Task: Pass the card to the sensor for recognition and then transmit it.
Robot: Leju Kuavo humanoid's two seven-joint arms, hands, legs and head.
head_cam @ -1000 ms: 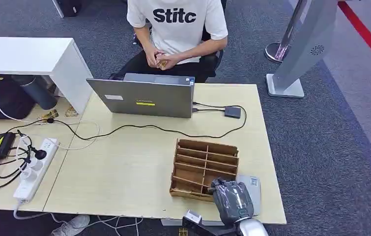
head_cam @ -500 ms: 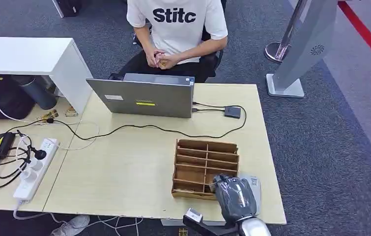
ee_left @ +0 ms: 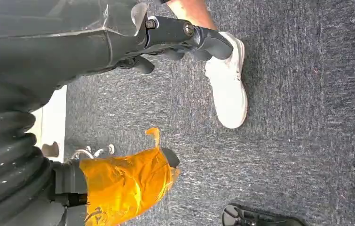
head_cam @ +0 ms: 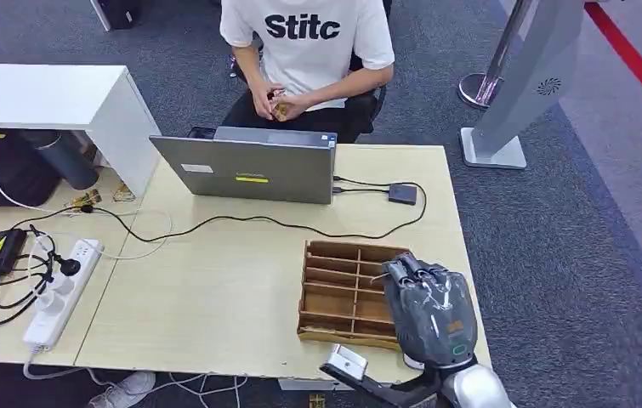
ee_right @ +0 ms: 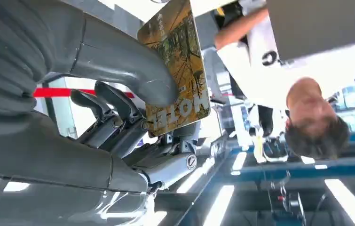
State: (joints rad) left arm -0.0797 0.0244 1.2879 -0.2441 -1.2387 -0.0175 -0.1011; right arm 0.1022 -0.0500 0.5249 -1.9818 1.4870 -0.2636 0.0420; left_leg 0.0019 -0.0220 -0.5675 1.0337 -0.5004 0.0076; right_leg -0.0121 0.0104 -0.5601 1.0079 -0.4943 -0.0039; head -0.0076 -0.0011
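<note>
Card pickup looks done; step in hand reads as carry to the seated person. Right hand (head_cam: 430, 308) raised above the tabletop (head_cam: 215, 289) near its right front corner, over the right end of the wooden organizer (head_cam: 343, 285). Card (ee_right: 177, 70) clamped in that hand: thumb (ee_right: 133, 70) pressed on the printed face, darker fingers (ee_right: 114, 106) curled behind it, so fingers together on the card, not apart. Card edge sticks out past the thumb, free for presenting.

Pale grey device beside the organizer, under the right hand, is likely the sensor; can't confirm. Next move, as a guess: reach forward past the organizer, pass the card straight to the seated person (head_cam: 304, 42) behind the laptop. Risk: card slipping in the pinch, or clipping the organizer or cable (head_cam: 300, 228) on the way.

Left hand (ee_left: 48, 56) hangs low, facing the floor; fingers open.
</note>
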